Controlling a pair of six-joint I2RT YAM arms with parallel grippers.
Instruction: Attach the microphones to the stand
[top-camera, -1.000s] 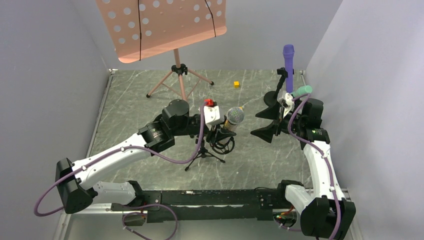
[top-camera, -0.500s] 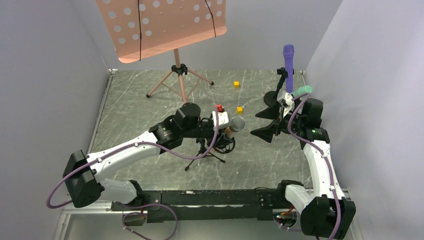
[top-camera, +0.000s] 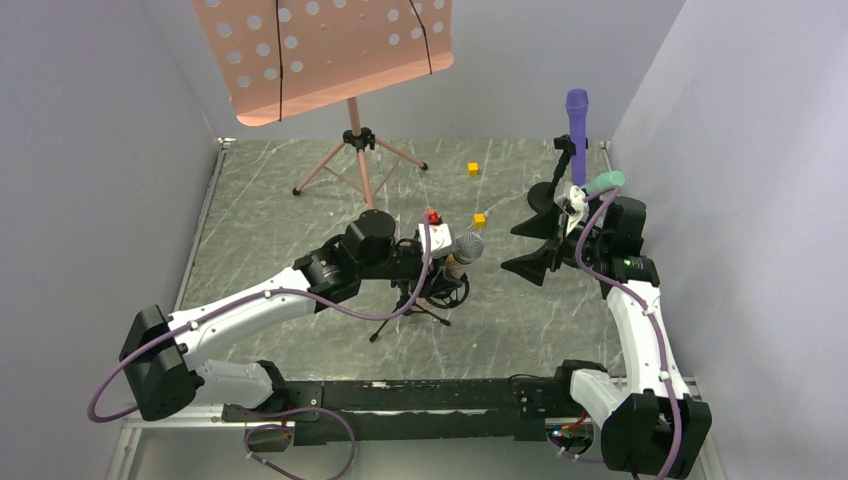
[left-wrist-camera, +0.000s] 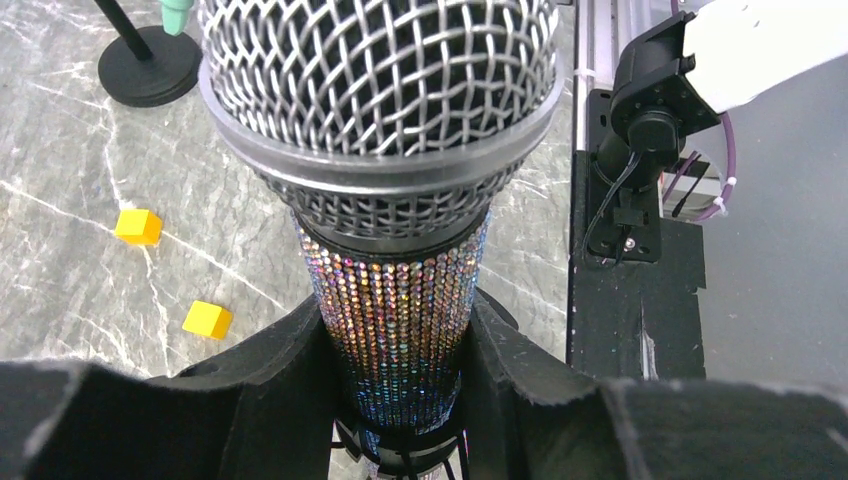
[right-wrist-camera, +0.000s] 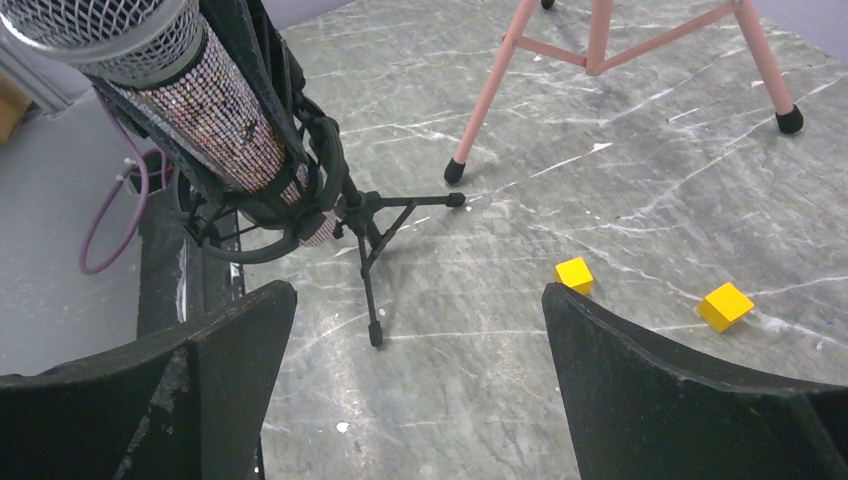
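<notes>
The glittery silver-pink microphone (left-wrist-camera: 396, 300) with its silver mesh head (top-camera: 467, 245) stands tilted, my left gripper (left-wrist-camera: 395, 372) shut on its body. Its lower end sits inside the black ring holder (right-wrist-camera: 262, 225) of the small tripod stand (top-camera: 425, 305). At the back right the purple microphone (top-camera: 577, 120) stands upright in a black stand. The mint-teal microphone (top-camera: 603, 183) pokes out beside my right wrist. My right gripper (right-wrist-camera: 420, 370) is open over bare floor, right of the tripod stand, holding nothing.
A pink music stand (top-camera: 355, 150) with a perforated desk (top-camera: 320, 50) stands at the back. Two yellow cubes (top-camera: 473, 168) (top-camera: 480, 219) lie on the marbled floor. A black round base (left-wrist-camera: 148, 68) sits far left in the left wrist view. Grey walls enclose three sides.
My left arm carried the glittery microphone down onto the tripod stand's ring holder, then eased slightly back left. The right arm has not moved.
</notes>
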